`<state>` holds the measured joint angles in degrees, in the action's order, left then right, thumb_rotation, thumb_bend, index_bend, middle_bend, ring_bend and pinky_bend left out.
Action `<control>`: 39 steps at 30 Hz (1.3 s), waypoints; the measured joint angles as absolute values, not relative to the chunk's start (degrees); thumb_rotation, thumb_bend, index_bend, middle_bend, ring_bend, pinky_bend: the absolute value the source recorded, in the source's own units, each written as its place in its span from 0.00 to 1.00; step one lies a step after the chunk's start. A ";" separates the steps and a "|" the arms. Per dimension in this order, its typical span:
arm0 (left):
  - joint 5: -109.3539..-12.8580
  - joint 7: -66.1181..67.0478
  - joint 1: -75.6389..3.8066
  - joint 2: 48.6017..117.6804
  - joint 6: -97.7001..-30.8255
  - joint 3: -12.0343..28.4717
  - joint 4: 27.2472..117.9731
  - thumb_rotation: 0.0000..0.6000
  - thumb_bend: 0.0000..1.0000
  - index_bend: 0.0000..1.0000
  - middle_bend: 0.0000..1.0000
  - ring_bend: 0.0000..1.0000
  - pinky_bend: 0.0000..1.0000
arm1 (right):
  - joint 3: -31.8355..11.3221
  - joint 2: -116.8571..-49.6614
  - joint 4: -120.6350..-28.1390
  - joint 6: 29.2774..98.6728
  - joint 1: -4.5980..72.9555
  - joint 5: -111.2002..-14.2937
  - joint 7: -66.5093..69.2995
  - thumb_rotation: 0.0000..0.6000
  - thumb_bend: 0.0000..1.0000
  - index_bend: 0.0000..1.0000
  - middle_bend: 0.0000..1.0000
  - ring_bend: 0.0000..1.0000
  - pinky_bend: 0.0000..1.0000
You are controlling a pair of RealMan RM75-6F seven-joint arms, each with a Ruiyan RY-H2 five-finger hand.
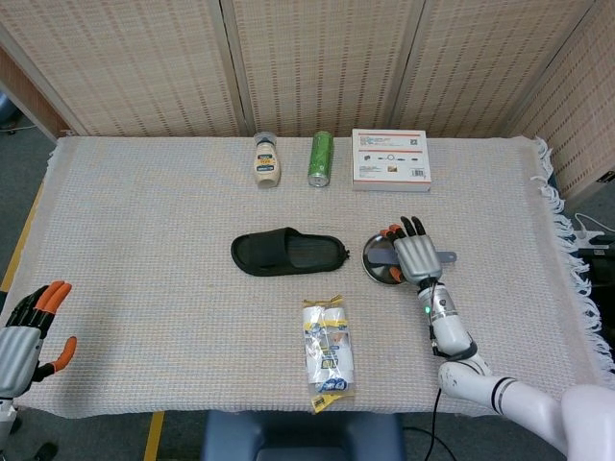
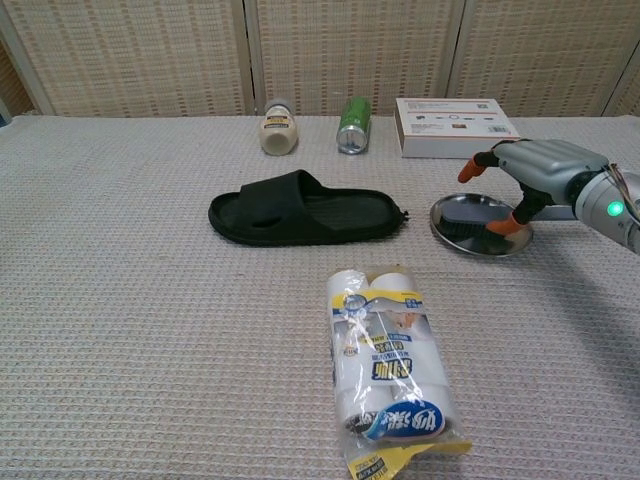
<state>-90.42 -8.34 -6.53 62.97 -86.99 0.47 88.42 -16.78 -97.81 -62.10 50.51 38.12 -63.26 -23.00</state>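
My right hand hovers with spread fingers over a grey brush that lies across a round metal dish. The hand covers most of the brush handle; only the handle's end shows past it. The thumb tip sits low beside the brush head. No closed grasp on the brush shows. My left hand is at the table's near left corner, fingers apart and holding nothing; the chest view does not show it.
A black slipper lies left of the dish. A wrapped pack of white rolls lies near the front edge. At the back stand a sauce bottle, a green can and a white box.
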 measured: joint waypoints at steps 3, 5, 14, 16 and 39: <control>-90.15 -8.82 -6.63 62.81 -86.46 0.50 88.43 1.00 0.46 0.00 0.00 0.00 0.10 | -16.48 -99.07 -60.13 50.33 38.67 -62.74 -22.87 1.00 0.18 0.26 0.19 0.02 0.03; -90.18 -8.94 -6.71 62.77 -86.36 0.54 88.38 1.00 0.46 0.00 0.00 0.00 0.10 | -16.30 -99.70 -59.22 50.11 38.99 -62.26 -22.72 1.00 0.18 0.27 0.20 0.03 0.04; -90.69 -8.63 -6.62 62.89 -86.75 0.56 88.31 1.00 0.46 0.00 0.00 0.00 0.10 | -15.43 -101.86 -55.84 51.34 39.55 -62.80 -20.90 1.00 0.18 0.35 0.25 0.08 0.15; -90.92 -8.79 -6.62 62.93 -86.95 0.58 88.18 1.00 0.46 0.00 0.00 0.00 0.10 | -15.17 -102.47 -54.88 51.69 39.66 -63.03 -20.64 1.00 0.18 0.36 0.26 0.08 0.17; -92.61 -9.75 -6.57 63.83 -88.70 0.75 86.51 1.00 0.46 0.00 0.00 0.00 0.10 | -13.81 -106.14 -49.33 54.78 40.23 -66.02 -18.37 1.00 0.20 0.68 0.47 0.33 0.56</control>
<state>-92.61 -9.75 -6.57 63.83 -88.70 0.75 86.51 -13.81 -106.14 -49.33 54.78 40.23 -66.02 -18.37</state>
